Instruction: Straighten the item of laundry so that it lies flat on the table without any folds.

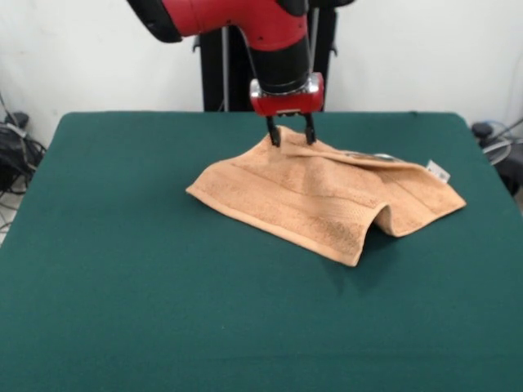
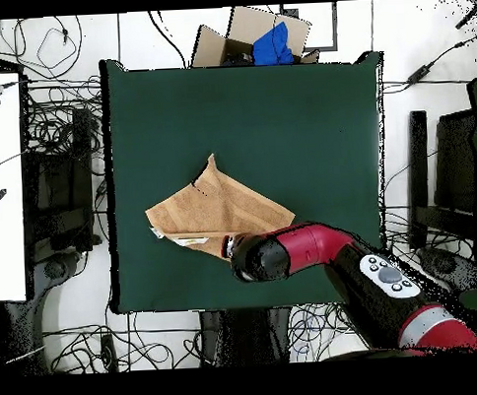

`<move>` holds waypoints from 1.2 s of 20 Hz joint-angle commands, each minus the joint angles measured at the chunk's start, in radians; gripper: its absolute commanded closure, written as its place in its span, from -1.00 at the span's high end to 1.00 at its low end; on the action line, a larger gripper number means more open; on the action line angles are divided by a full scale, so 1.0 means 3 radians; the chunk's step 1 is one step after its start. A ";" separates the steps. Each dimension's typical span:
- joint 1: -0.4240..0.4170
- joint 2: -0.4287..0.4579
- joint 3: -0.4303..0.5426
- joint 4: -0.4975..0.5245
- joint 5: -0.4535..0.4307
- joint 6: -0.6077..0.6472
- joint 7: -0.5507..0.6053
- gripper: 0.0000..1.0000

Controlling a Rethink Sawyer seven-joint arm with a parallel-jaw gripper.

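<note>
The tan towel (image 1: 327, 192) lies rumpled on the green table (image 1: 122, 261), right of the middle. Its right part is folded over and humps up off the cloth, and a white tag (image 1: 437, 171) shows at the far right corner. My gripper (image 1: 292, 135) hangs straight down over the towel's far edge. Its two black fingers (image 1: 274, 132) stand apart on either side of a raised peak of that edge. In the overhead view the towel (image 2: 208, 209) lies toward the table's (image 2: 278, 115) lower left. The red arm (image 2: 284, 253) covers its near edge and hides the gripper.
An open cardboard box (image 2: 237, 38) with a blue thing (image 2: 272, 44) in it sits beyond the table's far edge. A white desk (image 2: 3, 186) stands at the left in the overhead view. Cables lie on the floor all round. Black stands (image 2: 419, 178) are at the right.
</note>
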 commanded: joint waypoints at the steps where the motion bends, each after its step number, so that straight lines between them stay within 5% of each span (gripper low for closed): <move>1: 0.0143 0.0066 0.0034 0.0050 -0.0158 -0.0074 -0.0098 1.00; 12: 0.0250 0.0062 -0.0050 0.0006 -0.0178 -0.0169 0.0027 1.00; 13: 0.0254 0.0064 -0.0048 -0.0005 -0.0201 -0.0209 0.0011 -1.00; 24: 0.0258 0.0021 -0.0032 0.0016 -0.0118 -0.0154 0.0021 -1.00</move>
